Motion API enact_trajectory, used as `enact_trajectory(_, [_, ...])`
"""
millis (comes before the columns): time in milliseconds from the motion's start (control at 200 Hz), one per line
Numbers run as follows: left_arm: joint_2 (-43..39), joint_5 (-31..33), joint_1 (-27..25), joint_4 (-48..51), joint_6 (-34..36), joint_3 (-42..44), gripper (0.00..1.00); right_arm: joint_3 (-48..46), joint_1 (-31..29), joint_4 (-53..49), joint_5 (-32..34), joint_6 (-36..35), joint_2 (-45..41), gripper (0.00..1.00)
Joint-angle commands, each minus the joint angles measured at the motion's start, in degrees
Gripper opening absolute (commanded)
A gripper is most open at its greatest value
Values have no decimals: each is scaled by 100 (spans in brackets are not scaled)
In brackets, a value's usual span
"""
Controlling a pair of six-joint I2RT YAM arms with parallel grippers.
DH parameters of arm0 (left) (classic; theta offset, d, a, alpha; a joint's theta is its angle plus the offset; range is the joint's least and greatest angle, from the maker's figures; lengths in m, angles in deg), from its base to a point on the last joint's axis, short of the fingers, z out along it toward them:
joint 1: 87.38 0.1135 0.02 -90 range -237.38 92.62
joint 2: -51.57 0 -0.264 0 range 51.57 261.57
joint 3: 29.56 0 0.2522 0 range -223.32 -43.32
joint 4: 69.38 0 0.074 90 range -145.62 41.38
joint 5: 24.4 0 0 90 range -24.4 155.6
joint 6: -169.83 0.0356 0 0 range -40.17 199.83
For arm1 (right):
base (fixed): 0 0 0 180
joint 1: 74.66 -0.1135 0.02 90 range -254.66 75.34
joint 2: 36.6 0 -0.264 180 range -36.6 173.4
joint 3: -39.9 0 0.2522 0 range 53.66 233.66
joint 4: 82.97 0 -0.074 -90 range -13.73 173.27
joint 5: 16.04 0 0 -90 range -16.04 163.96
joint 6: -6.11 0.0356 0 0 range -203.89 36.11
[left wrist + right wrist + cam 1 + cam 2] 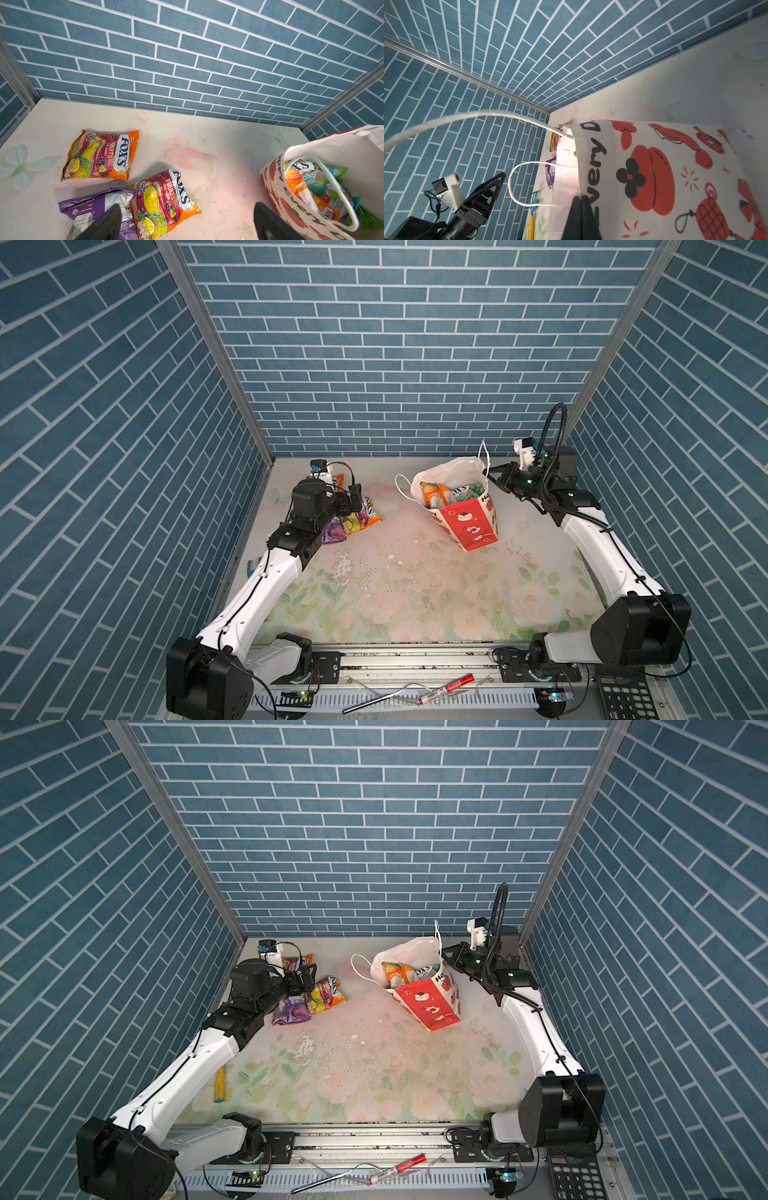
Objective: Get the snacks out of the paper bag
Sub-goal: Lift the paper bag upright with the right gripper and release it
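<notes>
The paper bag (pixel 467 524) stands tilted at the back right of the table, red side toward the front, mouth open. Inside it lie several snacks (pixel 451 491), orange, teal and green packets (pixel 318 187). My right gripper (pixel 580 197) is shut on the bag's rim (pixel 487 472) at its right corner. On the table at the back left lie two orange Fox's bags (pixel 99 155) (pixel 164 199) and a purple packet (pixel 97 205). My left gripper (pixel 188 205) hangs open and empty high above the table.
A yellow-and-blue fork (pixel 220 1085) lies by the table's left edge. One white cord handle sticks out from the bag toward the left, the other stands up at its right side. A red marker (pixel 446 689) and a calculator (pixel 627 693) sit on the front rail. Brick walls close in three sides.
</notes>
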Motion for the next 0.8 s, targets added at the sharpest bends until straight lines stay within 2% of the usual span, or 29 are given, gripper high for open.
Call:
enact_trajectory(0, [31, -63, -25, -137, -30, -177, 99, 68, 233, -364, 10, -327, -178, 0])
enact_trajectory(70, [40, -81, -33, -153, -37, -189, 99, 64, 335, -618, 128, -470, -246, 0])
enact_trajectory(145, [58, -90, -49, -182, -41, -203, 99, 112, 373, -1055, 603, -803, -368, 2])
enact_trajectory(195, [75, -90, -67, -194, -40, -219, 99, 176, 378, -1362, 923, -1036, -447, 10])
enact_trajectory(300, [143, -115, -95, -227, -44, -255, 100, 360, 388, -1888, 1455, -1442, -541, 41])
enact_trajectory(370, [210, -133, -121, -236, -42, -290, 100, 477, 390, -2147, 1727, -1595, -580, 51])
enact_trajectory(475, [276, -168, -168, -250, -29, -326, 100, 515, 391, -2246, 2022, -1662, -717, 61])
enact_trajectory(545, [285, -177, -205, -258, -29, -334, 100, 476, 384, -2167, 1954, -1642, -824, 65])
enact_trajectory(795, [310, -155, -262, -310, -17, -289, 100, 409, 184, -1715, 1317, -1140, -1149, 64])
